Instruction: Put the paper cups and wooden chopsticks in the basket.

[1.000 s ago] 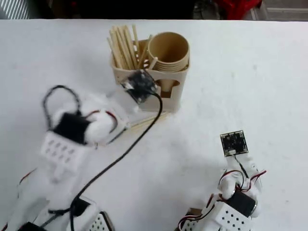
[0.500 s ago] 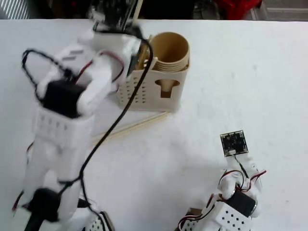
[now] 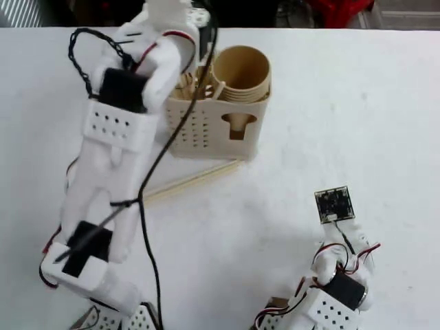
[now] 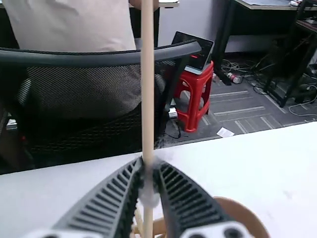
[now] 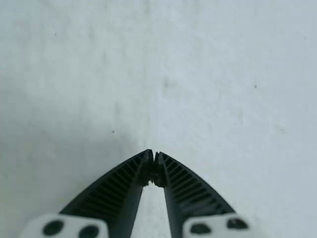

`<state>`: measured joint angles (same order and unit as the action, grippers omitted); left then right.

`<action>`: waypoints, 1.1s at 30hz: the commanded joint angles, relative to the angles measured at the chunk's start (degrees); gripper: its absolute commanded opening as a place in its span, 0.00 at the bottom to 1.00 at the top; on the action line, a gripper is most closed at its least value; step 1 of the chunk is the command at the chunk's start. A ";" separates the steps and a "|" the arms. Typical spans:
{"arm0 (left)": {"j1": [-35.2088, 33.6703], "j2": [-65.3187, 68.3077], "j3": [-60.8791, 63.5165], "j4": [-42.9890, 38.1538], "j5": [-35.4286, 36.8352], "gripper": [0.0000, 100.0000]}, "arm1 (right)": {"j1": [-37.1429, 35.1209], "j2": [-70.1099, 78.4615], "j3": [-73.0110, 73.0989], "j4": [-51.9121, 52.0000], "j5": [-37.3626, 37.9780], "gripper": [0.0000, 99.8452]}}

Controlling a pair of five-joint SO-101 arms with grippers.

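Note:
A cream basket [image 3: 214, 124] stands at the back of the table with stacked paper cups [image 3: 241, 71] in its right half and wooden chopsticks [image 3: 187, 85] in its left half, partly hidden by my left arm. The left arm stretches over the basket's left side. My left gripper [image 4: 147, 169] is shut on one chopstick [image 4: 147, 74], held upright above the basket's left half. More chopsticks [image 3: 193, 180] lie flat on the table just in front of the basket. My right gripper [image 5: 152, 156] is shut on nothing, low over the bare table at the front right.
The right arm [image 3: 338, 278] rests folded at the table's front right corner. A black cable [image 3: 155, 172] hangs along the left arm. Beyond the table's far edge are an office chair [image 4: 89, 79] and a red stool [image 4: 195, 91].
The left arm swung up from the table in front of the basket and now reaches over the basket's left half with a chopstick in its gripper. The right arm kept still.

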<state>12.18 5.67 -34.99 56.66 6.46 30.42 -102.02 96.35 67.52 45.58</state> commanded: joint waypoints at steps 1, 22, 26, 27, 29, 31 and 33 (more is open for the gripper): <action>-2.68 0.31 -2.20 -0.97 0.88 0.03 | -0.04 -0.48 0.53 -0.40 0.53 0.02; -3.91 -7.60 -2.29 14.59 0.62 0.08 | -0.04 -0.48 0.53 -0.40 0.53 0.02; -1.27 -14.37 -2.20 29.98 -8.18 0.08 | -0.04 -0.48 0.53 -0.40 0.53 0.02; 0.13 -15.87 -2.20 35.52 -11.78 0.08 | -0.04 -0.48 0.53 -0.40 0.53 0.02; 3.21 -17.80 -1.85 45.27 -19.08 0.08 | -0.04 -0.48 0.53 -0.40 0.53 0.02; 4.35 -18.86 5.63 45.80 -25.32 0.08 | -0.04 -0.48 0.53 -0.40 0.53 0.02; 3.65 -20.00 17.14 45.45 -31.03 0.08 | -0.04 -0.48 0.53 -0.40 0.53 0.02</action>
<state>15.08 -10.77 -32.88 99.65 -13.23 30.42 -102.02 96.35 67.52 45.58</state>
